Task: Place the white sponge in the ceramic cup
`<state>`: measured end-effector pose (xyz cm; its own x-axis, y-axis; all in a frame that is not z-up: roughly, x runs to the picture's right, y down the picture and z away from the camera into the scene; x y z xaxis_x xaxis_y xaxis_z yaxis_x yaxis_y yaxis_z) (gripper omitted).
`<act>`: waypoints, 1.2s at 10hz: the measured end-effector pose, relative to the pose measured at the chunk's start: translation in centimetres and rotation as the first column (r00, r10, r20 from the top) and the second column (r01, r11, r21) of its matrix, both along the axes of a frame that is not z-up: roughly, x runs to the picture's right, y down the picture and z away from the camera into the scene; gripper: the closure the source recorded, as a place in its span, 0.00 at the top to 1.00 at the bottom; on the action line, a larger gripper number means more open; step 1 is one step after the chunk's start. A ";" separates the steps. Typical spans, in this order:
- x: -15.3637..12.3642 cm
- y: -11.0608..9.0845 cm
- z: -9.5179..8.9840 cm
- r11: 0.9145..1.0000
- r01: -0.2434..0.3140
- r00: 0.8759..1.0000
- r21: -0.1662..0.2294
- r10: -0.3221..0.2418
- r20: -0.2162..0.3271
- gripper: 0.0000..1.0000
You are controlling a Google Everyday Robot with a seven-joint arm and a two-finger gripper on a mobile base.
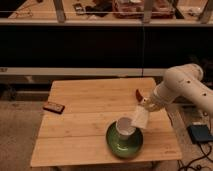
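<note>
The ceramic cup (124, 127) is an off-white mug standing upright on a dark green plate (125, 146) at the front of the wooden table. The white sponge (140, 118) hangs tilted in the air just right of the cup's rim, over the plate's right side. My gripper (146, 106) is shut on the sponge's upper edge. The white arm reaches in from the right. The sponge's lower corner is close to the cup; I cannot tell whether they touch.
A red-tipped small object (138, 94) shows just behind the arm on the table (85, 130). A flat brown item (53, 107) lies at the table's left edge. A blue device (200, 134) sits on the floor to the right. Dark shelving runs behind.
</note>
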<state>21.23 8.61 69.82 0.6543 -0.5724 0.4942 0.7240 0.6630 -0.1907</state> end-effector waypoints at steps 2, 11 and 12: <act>-1.8 0.4 0.2 1.000 -0.015 0.998 -0.007 0.015 0.058 0.00; -4.6 2.3 2.0 1.000 -0.020 0.984 -0.008 0.021 0.176 0.32; -4.6 2.5 2.2 1.000 -0.020 0.983 -0.012 0.021 0.183 0.43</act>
